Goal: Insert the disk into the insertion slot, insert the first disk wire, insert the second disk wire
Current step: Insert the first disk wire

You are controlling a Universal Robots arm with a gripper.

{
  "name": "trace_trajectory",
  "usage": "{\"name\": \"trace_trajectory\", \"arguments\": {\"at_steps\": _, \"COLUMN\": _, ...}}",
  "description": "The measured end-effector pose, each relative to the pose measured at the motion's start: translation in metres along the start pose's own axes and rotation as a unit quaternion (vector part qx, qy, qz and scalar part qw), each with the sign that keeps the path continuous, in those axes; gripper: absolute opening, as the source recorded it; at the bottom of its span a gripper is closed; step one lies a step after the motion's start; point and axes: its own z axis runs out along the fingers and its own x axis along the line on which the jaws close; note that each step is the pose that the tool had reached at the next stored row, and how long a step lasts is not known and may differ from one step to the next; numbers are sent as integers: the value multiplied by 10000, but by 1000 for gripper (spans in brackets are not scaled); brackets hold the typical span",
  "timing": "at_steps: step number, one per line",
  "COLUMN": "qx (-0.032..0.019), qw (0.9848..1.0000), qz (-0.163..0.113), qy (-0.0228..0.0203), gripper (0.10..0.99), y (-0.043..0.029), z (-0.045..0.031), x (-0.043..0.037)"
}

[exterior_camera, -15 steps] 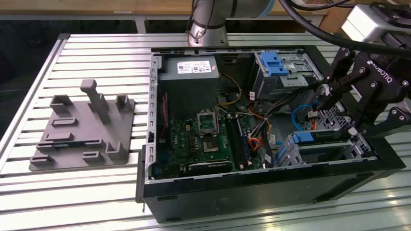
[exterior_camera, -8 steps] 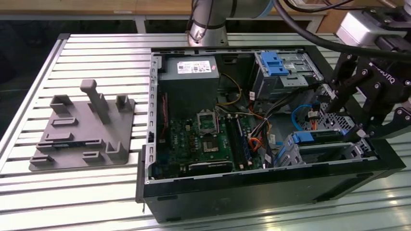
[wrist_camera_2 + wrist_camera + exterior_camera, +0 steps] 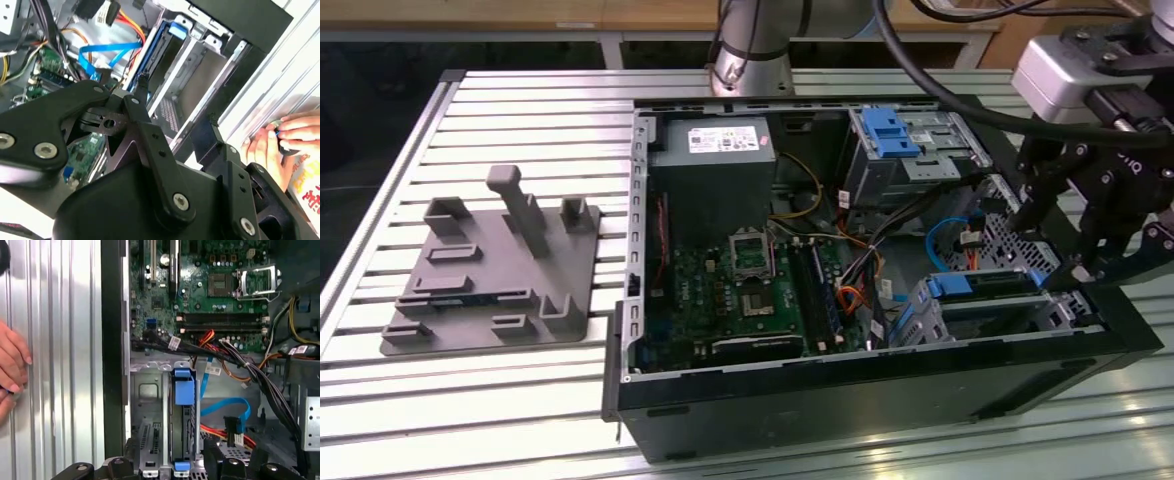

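My gripper [image 3: 177, 102] is spread wide, with nothing between its fingers, and it hangs just above the metal cage [image 3: 150, 405] at the front corner of the computer case [image 3: 854, 400]. The disk [image 3: 184, 435] already stands on its edge inside this cage, held in its blue frame [image 3: 182, 390]. I judge the disk to be stiff, rather heavy for its size and sensitive to knocks. Its metal faces look smooth, so the plastic frame at its end is the safer place to hold or press. The blue cable [image 3: 225, 407] lies beside the cage. It is soft and bends easily, so it is best held at its hard plug.
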Motion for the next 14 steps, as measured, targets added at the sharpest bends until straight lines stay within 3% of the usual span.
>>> {"name": "trace_trajectory", "arguments": {"at_steps": 2, "qx": 21, "qw": 10000, "qz": 36, "qy": 51, "gripper": 616, "y": 24, "z": 12, "x": 0}}
{"name": "trace_trajectory", "arguments": {"at_steps": 3, "qx": 24, "qw": 9999, "qz": 36, "qy": 110, "gripper": 616, "y": 42, "z": 14, "x": -2}}
{"name": "trace_trajectory", "arguments": {"at_steps": 8, "qx": 32, "qw": 9984, "qz": 4, "qy": 557, "gripper": 616, "y": 138, "z": 13, "x": -43}}
{"name": "trace_trajectory", "arguments": {"at_steps": 9, "qx": 33, "qw": 9981, "qz": 0, "qy": 622, "gripper": 616, "y": 146, "z": 14, "x": -69}}
{"name": "trace_trajectory", "arguments": {"at_steps": 11, "qx": 34, "qw": 9978, "qz": -4, "qy": 670, "gripper": 616, "y": 149, "z": 13, "x": -156}}
{"name": "trace_trajectory", "arguments": {"at_steps": 14, "qx": 34, "qw": 9977, "qz": -5, "qy": 683, "gripper": 616, "y": 151, "z": 13, "x": -294}}
